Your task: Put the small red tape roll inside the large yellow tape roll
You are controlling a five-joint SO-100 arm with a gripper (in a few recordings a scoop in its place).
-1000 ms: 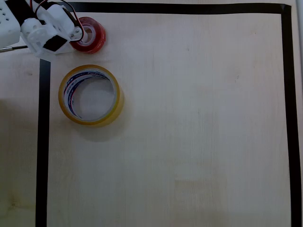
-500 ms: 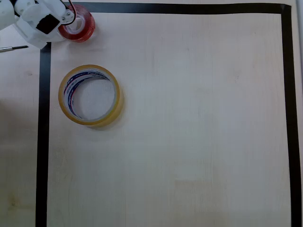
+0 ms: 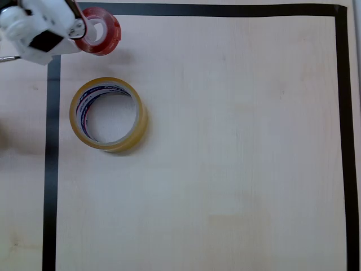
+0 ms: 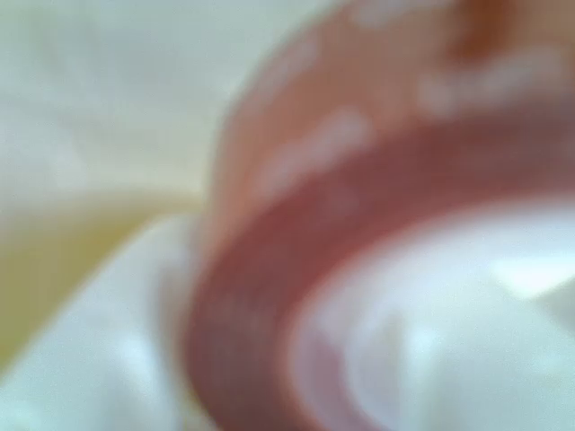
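Overhead view: white gripper at the top-left corner, jaws closed on the wall of the small red tape roll, which appears lifted off the table, over the black border tape. The large yellow tape roll lies flat below it, near but apart, hollow centre open.
Wrist view: blurred; red ring and white core sit right against the lens. Judgement: roll is light, rigid, glossy, so slippery; a pinch across the wall suits it

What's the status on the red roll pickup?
Hand shut on small red tape roll, top-left in overhead view. Large yellow tape roll flat below it, centre empty. Nothing between them.
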